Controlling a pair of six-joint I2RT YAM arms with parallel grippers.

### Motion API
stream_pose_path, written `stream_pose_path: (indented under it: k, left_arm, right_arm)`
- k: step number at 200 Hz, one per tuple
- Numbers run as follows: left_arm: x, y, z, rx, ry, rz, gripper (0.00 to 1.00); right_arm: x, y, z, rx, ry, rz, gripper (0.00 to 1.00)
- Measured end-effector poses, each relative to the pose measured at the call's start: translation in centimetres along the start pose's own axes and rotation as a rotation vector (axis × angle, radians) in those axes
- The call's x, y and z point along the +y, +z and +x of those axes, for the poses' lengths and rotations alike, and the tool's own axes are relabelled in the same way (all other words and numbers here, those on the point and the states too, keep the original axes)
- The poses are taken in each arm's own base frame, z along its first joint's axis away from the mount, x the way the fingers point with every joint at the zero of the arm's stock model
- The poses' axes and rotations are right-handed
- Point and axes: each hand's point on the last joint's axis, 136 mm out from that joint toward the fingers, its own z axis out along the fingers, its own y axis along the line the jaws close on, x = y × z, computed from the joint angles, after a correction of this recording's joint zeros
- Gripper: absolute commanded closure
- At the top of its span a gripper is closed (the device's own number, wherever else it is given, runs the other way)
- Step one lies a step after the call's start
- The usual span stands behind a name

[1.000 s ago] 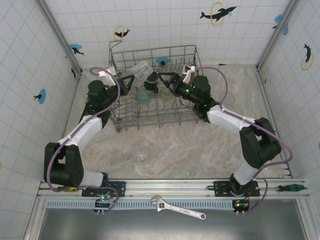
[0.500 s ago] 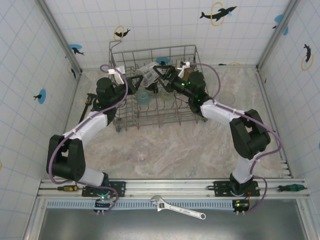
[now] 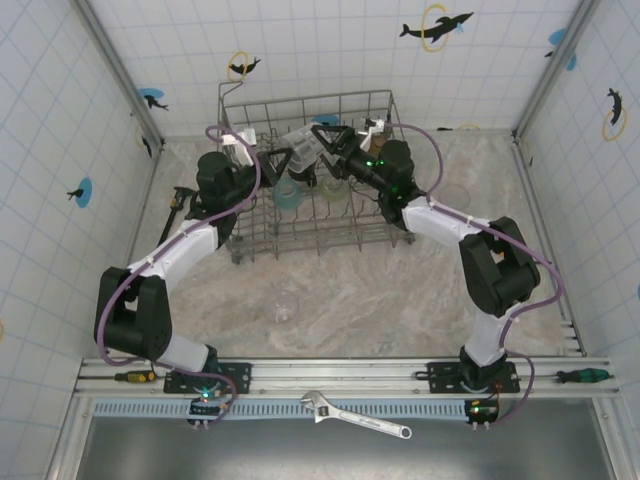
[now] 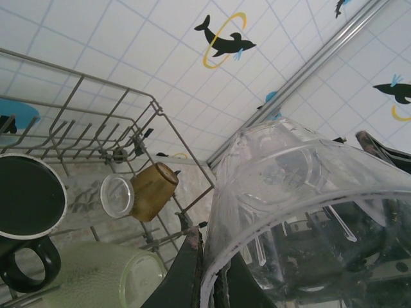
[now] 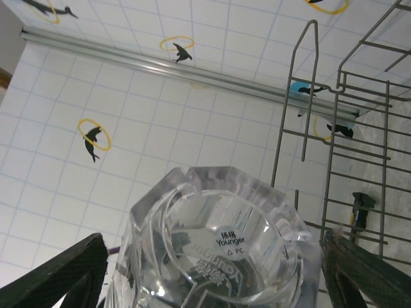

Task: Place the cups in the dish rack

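Note:
A clear glass [image 3: 301,142] hangs tilted over the back of the dish rack [image 3: 306,97]. My left gripper [image 3: 284,157] is shut on its rim, which is pinched between the fingers at the bottom of the left wrist view [image 4: 207,285]. My right gripper [image 3: 326,146] is open. Its fingers [image 5: 64,273] stand either side of the glass's thick base [image 5: 221,240], with a gap on each side. Inside the rack [image 4: 96,83] lie a black mug [image 4: 26,199], an amber tumbler [image 4: 154,189] and a pale green cup [image 4: 96,276]. A teal cup [image 3: 287,193] is in there too.
Another clear glass [image 3: 285,303] lies on the marble table in front of the rack. A faint clear cup [image 3: 455,195] sits to the rack's right. A wrench [image 3: 365,417] and a screwdriver [image 3: 585,375] lie by the front rail. Tiled walls close in on three sides.
My left gripper carried the glass a little right. My right gripper swung left and came round the glass's base, its fingers starting to narrow.

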Motion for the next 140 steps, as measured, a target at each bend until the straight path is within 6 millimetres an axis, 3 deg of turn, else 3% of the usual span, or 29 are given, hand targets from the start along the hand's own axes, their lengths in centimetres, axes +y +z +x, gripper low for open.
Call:
stream_pose_path:
  k: [109,140]
  left_arm:
    - [0.09,0.02,0.23,0.015,-0.004,0.000,1.00]
    - [-0.24,0.06,0.04,0.017,0.010,0.010,1.00]
  right_arm:
    - [-0.51,0.26,-0.67,0.004,0.066,-0.030,0.34]
    - [-0.14,0.16,-0.71,0.016,0.063,-0.047,0.33]
